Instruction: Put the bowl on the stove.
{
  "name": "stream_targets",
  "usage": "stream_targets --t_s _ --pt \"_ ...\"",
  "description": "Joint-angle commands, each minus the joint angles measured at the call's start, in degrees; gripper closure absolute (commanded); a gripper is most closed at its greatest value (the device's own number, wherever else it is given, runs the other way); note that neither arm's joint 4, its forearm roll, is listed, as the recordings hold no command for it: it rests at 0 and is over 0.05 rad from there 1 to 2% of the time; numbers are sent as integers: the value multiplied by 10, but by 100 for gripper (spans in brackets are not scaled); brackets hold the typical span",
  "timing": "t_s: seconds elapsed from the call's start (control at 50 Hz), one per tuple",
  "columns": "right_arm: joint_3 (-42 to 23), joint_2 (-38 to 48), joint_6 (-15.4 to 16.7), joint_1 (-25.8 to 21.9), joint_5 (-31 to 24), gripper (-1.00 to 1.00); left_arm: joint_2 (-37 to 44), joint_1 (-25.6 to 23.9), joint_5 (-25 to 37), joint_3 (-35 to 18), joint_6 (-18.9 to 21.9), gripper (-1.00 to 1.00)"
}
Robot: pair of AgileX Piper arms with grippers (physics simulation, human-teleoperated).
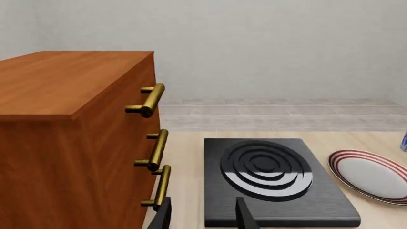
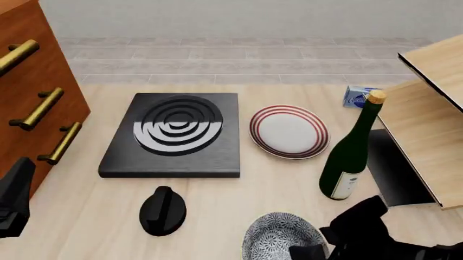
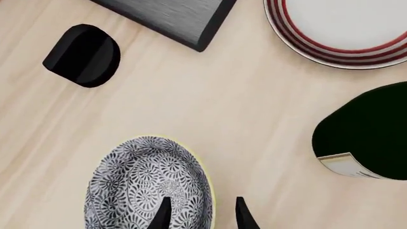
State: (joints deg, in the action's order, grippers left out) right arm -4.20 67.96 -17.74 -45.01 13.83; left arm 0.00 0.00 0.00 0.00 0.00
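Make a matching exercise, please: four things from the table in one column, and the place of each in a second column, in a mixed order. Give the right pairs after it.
Things:
1. bowl
2. stove
3. plate
4. bottle

Places (front view):
A. between the stove and the bottle
B. at the near edge, by the right gripper
C. upright, next to the wooden shelf on the right
D. beside the wooden drawer cabinet, beyond the black knob

Right pairs: 1-B, 2-D, 3-A, 4-C
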Motion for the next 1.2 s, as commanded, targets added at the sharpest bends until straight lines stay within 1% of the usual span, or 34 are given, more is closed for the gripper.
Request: stream_targets --t_s 0.02,0.04,0.06,0.08,0.1,0.28,0.36,0.42,0.56,0.78,0.96,1.2 --pt "5 18 -2 -2 21 -100 0 0 0 0 0 -100" --pt "2 4 3 -1 7 -100 0 0 0 0 0 -100" --pt "1 2 3 -1 6 -100 0 0 0 0 0 -100" --pt "-1 -11 11 3 -8 100 0 0 0 0 0 -100" --pt "-1 -15 6 2 -12 100 0 0 0 0 0 -100" --pt "-6 -32 7 -2 -32 100 0 0 0 0 0 -100" --pt "-13 -50 8 -4 -54 100 0 0 0 0 0 -100" --pt "-27 -82 11 -8 -93 100 0 0 0 0 0 -100" --pt "-58 -141 17 -15 -164 100 0 0 0 0 0 -100" --pt "-86 -169 27 -14 -203 100 0 0 0 0 0 -100" --pt "-118 -206 38 -13 -254 100 0 0 0 0 0 -100" --pt "-154 -240 47 -8 -303 100 0 0 0 0 0 -100"
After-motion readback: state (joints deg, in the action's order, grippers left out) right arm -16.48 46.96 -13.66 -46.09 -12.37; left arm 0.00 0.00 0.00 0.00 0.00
